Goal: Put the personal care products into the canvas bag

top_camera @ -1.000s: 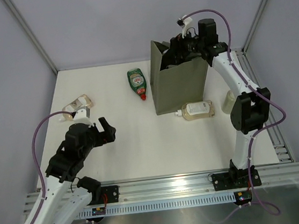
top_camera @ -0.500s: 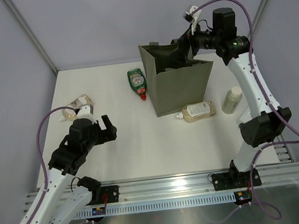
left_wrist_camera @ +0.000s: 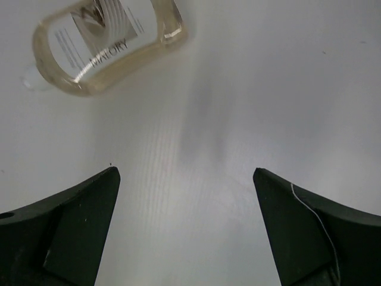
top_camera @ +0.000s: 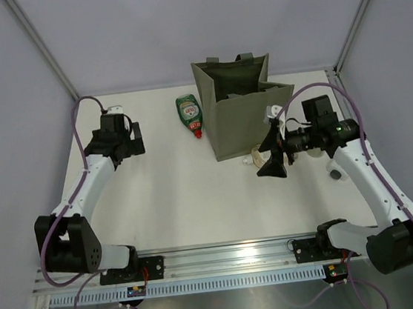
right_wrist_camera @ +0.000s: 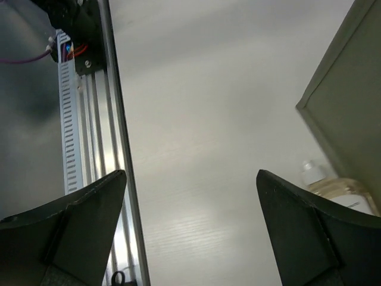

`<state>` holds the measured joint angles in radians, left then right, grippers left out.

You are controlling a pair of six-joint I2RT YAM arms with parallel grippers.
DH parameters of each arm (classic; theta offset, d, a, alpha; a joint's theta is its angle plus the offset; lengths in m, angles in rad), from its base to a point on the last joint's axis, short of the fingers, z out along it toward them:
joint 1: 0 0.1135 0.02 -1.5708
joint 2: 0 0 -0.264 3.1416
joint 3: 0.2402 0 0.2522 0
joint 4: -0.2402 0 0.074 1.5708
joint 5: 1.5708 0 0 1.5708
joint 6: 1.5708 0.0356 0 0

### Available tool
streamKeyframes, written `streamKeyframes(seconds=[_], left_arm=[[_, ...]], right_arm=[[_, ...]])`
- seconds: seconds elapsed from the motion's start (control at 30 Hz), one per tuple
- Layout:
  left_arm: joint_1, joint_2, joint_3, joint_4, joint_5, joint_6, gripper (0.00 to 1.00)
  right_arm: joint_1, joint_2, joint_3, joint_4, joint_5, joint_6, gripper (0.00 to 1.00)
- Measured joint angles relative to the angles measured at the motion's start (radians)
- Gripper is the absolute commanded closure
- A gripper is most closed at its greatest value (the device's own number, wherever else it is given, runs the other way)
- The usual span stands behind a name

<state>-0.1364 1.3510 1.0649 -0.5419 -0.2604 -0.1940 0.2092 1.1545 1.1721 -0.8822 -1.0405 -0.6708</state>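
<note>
The left hand [left_wrist_camera: 184,171] hangs wide open and empty over the table [left_wrist_camera: 250,89], an amber bottle [left_wrist_camera: 101,44] lying just beyond its fingertips. The right hand [right_wrist_camera: 190,173], also spread open, hovers well above the table near the second amber bottle [right_wrist_camera: 342,193] by the foot of the canvas bag [top_camera: 247,116].

The bag [top_camera: 243,117] is showing matt olive cloth. The green bottle [top_camera: 189,112] is gleaming as glossy plastic. The amber bottle [left_wrist_camera: 119,56] is looking clear and shiny, catching highlights, its label [left_wrist_camera: 101,27] appearing smooth and white. The white surface [top_camera: 181,194] is giving off a dull, faintly ribbed sheen. The rail [right_wrist_camera: 95,131] is shining as slotted, brushed metal. The jaws are looking like matt black plastic.
</note>
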Motion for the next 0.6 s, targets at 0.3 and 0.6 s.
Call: streamKeyframes(seconds=[0.3, 0.6], left_arm=[[0.085, 0.285, 0.036, 0.253, -0.095, 0.369, 0.01], [0.199, 0.528, 0.199, 0.264, -0.012, 0.58, 0.01]], right_arm=[[0.0, 0.024, -0.136, -0.001, 0.001, -0.09, 0.01], [0.0, 0.024, -0.191, 0.034, 0.0, -0.095, 0.01]])
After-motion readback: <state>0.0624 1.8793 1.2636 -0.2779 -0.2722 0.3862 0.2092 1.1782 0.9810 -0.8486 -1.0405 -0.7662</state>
